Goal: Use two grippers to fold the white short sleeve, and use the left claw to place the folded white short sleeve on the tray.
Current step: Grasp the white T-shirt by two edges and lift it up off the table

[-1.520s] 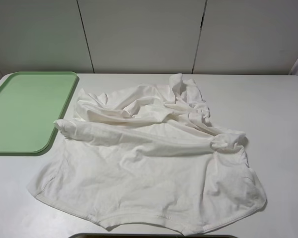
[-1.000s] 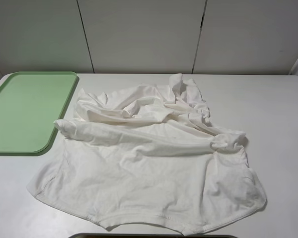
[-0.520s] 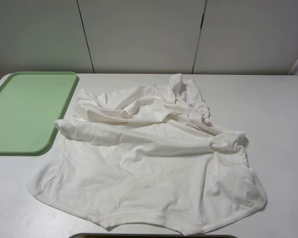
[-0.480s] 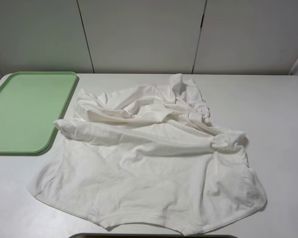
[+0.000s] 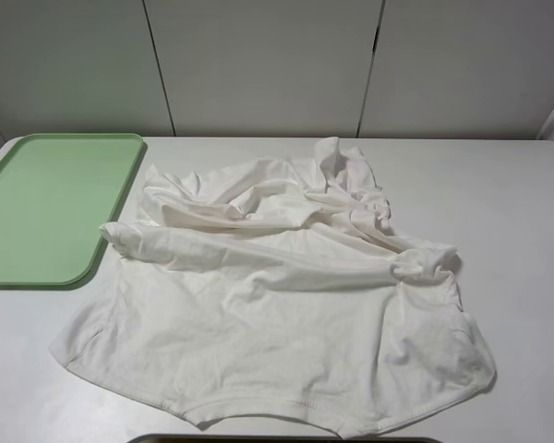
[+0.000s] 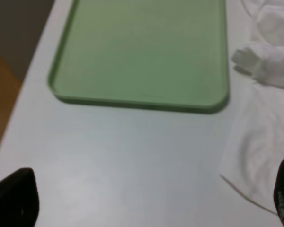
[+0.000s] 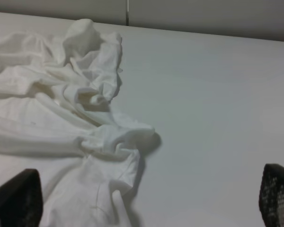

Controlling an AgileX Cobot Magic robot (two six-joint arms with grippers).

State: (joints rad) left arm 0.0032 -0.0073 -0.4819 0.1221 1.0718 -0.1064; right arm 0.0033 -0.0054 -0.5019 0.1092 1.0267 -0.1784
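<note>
The white short sleeve (image 5: 277, 305) lies crumpled and spread across the middle of the table, its collar toward the front edge and bunched folds at the back. To its left sits the pale green tray (image 5: 46, 208) with nothing on it. Neither arm shows in the high view. In the left wrist view the left claw (image 6: 149, 201) stands open above bare table, with the tray (image 6: 142, 52) ahead and the shirt's corner (image 6: 260, 156) beside it. The right gripper (image 7: 144, 198) is open, its fingertips (image 7: 16, 196) wide apart near the shirt's twisted sleeve (image 7: 113, 137).
The white table (image 5: 517, 212) has bare surface to the right of the shirt. A dark edge (image 5: 286, 439) shows at the front of the table. Pale wall panels (image 5: 268, 65) stand behind. The table's left edge drops to the floor (image 6: 2, 99).
</note>
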